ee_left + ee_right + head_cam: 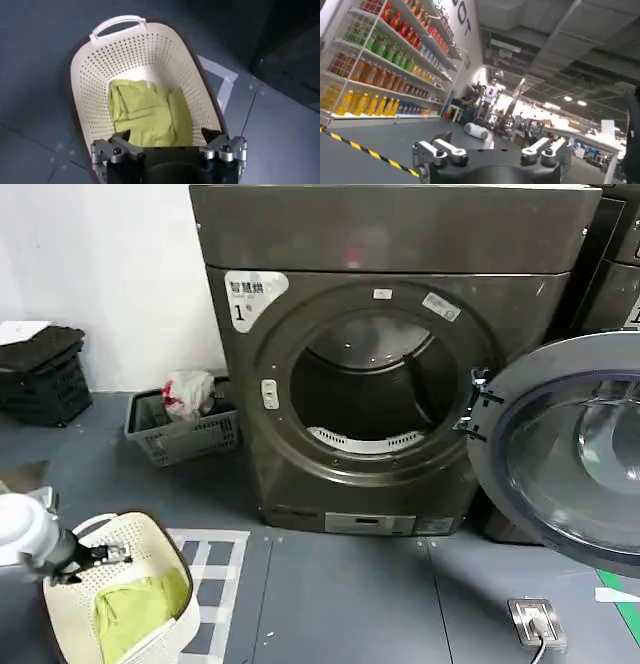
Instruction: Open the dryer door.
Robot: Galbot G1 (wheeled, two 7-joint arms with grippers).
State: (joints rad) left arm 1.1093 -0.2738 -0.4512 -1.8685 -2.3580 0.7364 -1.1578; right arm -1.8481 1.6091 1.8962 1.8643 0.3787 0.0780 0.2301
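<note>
Head view: dryer door (575,449) swung fully open, hanging at the machine's right side.

Chrome rim and tinted glass face outward; hinge (478,406) joins the door to the dryer (385,364), whose round opening shows the bare drum (372,389). Left gripper (85,562) sits low and well apart from the door, its jaws spread wide and holding nothing; directly beyond the jaws lies a cream perforated laundry basket (145,55) with a green cloth (147,112) inside. Right gripper (492,155), jaws likewise spread and empty, points away toward store shelves of bottles (380,60). Grey basket (185,434) with a bundle stands beside the dryer's left side; black crate (42,374) further left.
</note>
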